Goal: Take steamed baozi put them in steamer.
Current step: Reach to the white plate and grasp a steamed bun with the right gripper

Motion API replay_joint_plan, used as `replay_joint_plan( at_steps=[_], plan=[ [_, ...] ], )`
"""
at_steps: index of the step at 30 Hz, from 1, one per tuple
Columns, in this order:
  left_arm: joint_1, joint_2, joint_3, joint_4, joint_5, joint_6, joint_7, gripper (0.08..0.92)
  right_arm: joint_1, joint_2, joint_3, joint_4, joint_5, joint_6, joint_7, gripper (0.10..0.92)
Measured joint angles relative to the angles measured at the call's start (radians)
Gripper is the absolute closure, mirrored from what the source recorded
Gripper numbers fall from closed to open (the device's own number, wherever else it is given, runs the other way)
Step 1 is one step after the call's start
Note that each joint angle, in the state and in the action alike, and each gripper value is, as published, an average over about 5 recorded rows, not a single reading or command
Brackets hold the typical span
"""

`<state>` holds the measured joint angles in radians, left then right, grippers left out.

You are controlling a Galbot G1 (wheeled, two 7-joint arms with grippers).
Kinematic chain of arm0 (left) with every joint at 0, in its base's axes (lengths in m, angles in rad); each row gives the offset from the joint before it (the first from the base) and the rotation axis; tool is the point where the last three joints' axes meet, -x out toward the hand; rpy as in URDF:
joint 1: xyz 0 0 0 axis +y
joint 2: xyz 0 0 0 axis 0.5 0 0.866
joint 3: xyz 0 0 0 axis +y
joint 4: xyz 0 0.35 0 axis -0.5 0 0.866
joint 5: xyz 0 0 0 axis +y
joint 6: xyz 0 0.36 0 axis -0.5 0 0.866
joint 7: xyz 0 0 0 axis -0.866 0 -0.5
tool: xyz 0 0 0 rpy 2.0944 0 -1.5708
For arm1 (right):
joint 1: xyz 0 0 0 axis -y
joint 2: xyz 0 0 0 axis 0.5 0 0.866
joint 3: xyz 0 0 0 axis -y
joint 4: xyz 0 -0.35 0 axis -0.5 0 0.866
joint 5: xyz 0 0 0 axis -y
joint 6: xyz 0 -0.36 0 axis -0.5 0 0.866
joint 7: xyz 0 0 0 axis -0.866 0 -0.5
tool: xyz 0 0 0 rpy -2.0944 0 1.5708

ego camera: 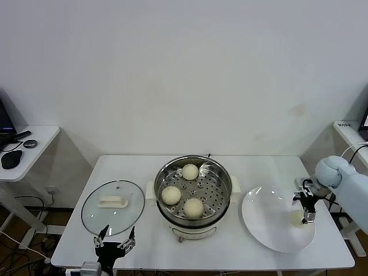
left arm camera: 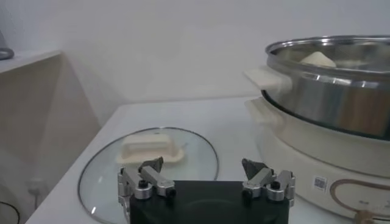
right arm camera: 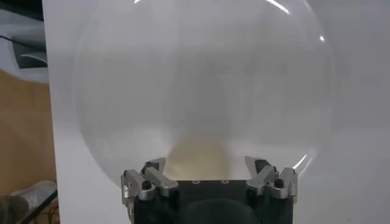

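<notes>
My left gripper is hanging low at the table's near edge, its jaws standing wide apart and holding nothing; just ahead of them the round glass lid is lying flat, smooth and clear, with a blocky white handle at its middle. Off to the right of those jaws the steamer is sitting, a shiny steel pot with a perforated tray, white base and white side handles, and three smooth, domed, cream-white baozi are resting on its tray. Farther right, my right gripper is hovering over the flat, glossy white plate, jaws spread wide and empty, and the fourth baozi is lying on the plate directly beneath and between them.
</notes>
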<state>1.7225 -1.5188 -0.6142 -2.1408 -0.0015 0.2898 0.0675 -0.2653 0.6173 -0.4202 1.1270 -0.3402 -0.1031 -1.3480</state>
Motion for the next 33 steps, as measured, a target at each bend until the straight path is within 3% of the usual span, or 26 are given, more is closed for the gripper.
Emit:
replay_joint_plan(
  at_steps=[25,28,33],
  plan=[
    [0.001,-0.003,0.001,0.008,0.002,0.006,-0.005,0.177,-0.021,0.013,-0.010,-0.014,-0.060,0.009,-0.004,0.204],
    [0.001,-0.003,0.001,0.009,0.002,0.006,-0.005,0.177,-0.026,0.015,-0.008,-0.018,-0.060,0.006,-0.001,0.239],
    [0.000,-0.001,0.001,0.011,0.002,0.006,-0.005,0.177,-0.029,0.012,-0.003,-0.019,-0.055,0.000,0.000,0.378]
  ],
)
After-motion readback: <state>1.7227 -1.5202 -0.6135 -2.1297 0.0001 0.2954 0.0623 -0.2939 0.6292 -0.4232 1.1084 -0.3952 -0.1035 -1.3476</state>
